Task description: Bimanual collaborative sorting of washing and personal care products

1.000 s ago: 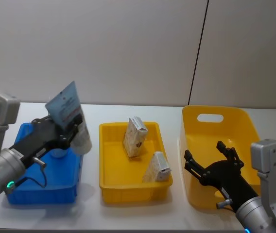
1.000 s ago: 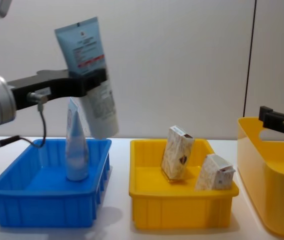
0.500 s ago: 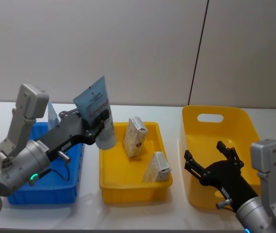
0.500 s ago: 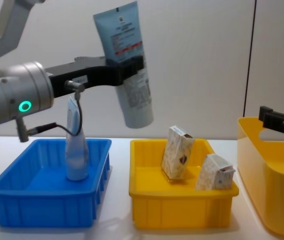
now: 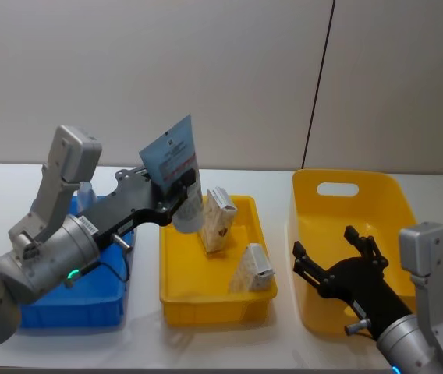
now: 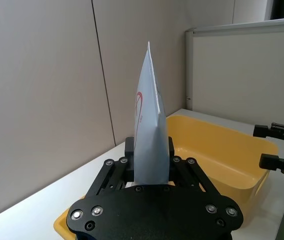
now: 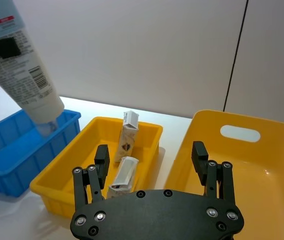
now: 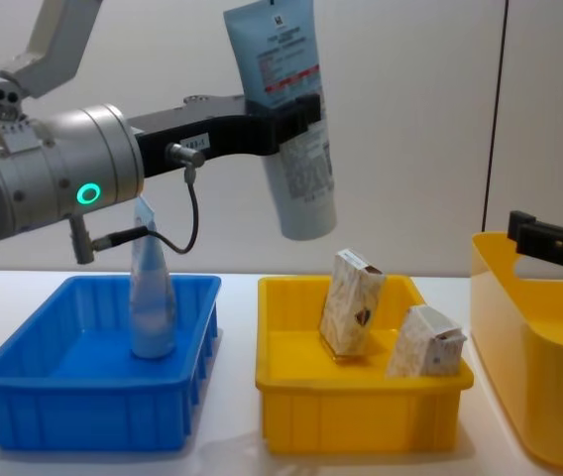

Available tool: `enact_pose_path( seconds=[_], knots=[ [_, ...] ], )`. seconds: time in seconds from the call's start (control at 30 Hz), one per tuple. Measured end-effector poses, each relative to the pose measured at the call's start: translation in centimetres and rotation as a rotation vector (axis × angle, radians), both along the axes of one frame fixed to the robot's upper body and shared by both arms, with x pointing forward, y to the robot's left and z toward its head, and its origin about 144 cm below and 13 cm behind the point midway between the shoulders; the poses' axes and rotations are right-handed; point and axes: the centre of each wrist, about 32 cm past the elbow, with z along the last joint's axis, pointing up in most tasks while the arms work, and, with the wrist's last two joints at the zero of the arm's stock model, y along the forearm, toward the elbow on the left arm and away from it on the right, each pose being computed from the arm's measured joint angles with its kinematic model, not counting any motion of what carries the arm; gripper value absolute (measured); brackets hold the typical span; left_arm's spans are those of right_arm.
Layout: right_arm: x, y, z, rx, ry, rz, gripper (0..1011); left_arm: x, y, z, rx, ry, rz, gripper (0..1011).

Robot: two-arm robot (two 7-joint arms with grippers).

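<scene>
Head view: the left pincer (image 5: 176, 185) clamps a tube (image 5: 168, 152) mid-body, cap down, probably for handing across. Below it, a tray (image 5: 206, 300) holds two cartons (image 5: 217, 220).
Chest view: clear air under the cap.
Left wrist view: the tube stands edge-on in the grip.
Right wrist view: the right pincer (image 7: 151, 152) is spread empty before the bin (image 7: 277, 150).

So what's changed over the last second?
The left gripper, still clamped on the pale-blue tube, has swung it to the right, from over the blue bin to over the yellow tray. The second tube in the blue bin, both cartons in the tray and the open right gripper by the big yellow bin haven't moved.
</scene>
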Motion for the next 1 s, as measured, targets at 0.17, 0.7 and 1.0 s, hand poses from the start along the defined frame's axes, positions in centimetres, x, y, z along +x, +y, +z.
enact_pose_path(
  seconds=[0.17, 0.7, 1.0],
  knots=[
    [0.2, 0.0, 0.2, -0.013, 0.005, 0.028, 1004, 0.1, -0.2, 0.1, 0.001, -0.003, -0.006, 276],
    [2.6, 0.4, 1.8, -0.113, 0.017, 0.219, 1004, 0.2, -0.6, 0.3, 0.004, -0.010, -0.016, 276],
    [4.8, 1.0, 3.0, -0.181, 0.011, 0.328, 1004, 0.3, -0.7, 0.4, 0.005, -0.012, -0.018, 276]
  ],
)
